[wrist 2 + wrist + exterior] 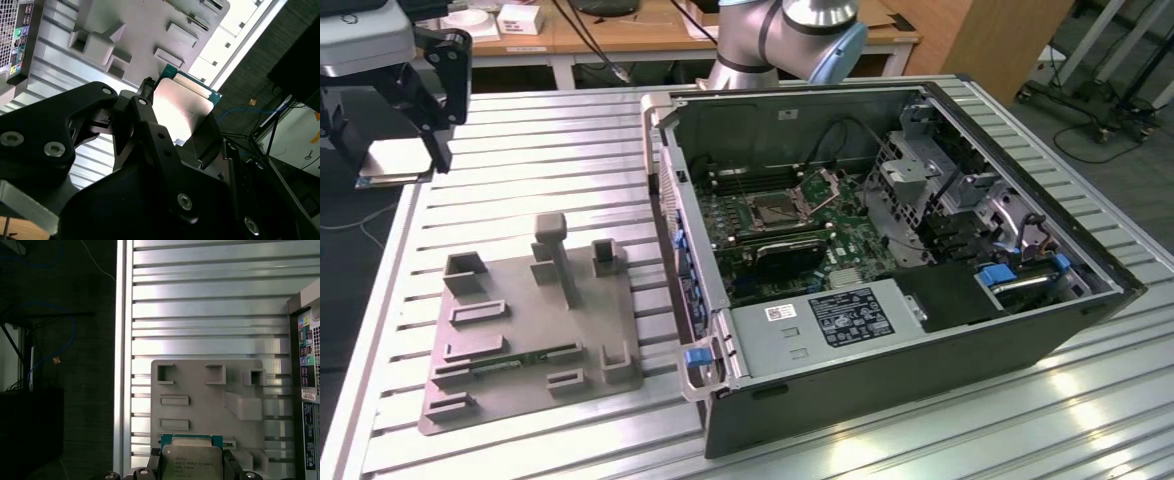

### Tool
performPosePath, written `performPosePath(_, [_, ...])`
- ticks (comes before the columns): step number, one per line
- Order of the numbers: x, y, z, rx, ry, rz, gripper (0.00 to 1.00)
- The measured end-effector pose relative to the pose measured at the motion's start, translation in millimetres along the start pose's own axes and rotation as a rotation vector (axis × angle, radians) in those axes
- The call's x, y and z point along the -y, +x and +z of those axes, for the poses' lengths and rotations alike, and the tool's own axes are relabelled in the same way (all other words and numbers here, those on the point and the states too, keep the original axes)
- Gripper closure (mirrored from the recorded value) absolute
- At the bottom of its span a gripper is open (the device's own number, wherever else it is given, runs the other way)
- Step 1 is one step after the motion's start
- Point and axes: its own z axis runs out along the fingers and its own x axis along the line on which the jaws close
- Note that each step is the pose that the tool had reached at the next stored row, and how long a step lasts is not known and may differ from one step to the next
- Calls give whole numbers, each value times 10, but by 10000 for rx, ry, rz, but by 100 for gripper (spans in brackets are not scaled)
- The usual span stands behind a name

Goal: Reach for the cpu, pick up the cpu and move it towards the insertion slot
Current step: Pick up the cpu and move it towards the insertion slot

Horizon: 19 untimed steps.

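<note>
The cpu (pixel 395 162), a flat square chip with a pale metal top, hangs in the air over the far corner of the table at the exterior view's left. My gripper (pixel 390 140) is shut on it, one black finger on each side. In both wrist views the cpu (pixel 184 102) (pixel 191 461) sits clamped between the fingers (pixel 142 112), showing its silvery lid and green edge. The insertion slot (pixel 782 208), a metal-framed socket with a dark centre, lies on the green board inside the open computer case (pixel 894 370), well off to the exterior view's right of the gripper.
A grey fixture plate (pixel 520 320) with raised blocks and pockets lies on the slatted metal table (pixel 547 160), below the gripper and beside the case. The arm's base (pixel 787 40) stands behind the case. The case walls rise around the board. A wooden desk stands at the back.
</note>
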Motion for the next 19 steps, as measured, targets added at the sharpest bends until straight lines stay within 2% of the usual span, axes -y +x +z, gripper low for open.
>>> performPosePath(19, [0,-66,-1,0,0,0,45])
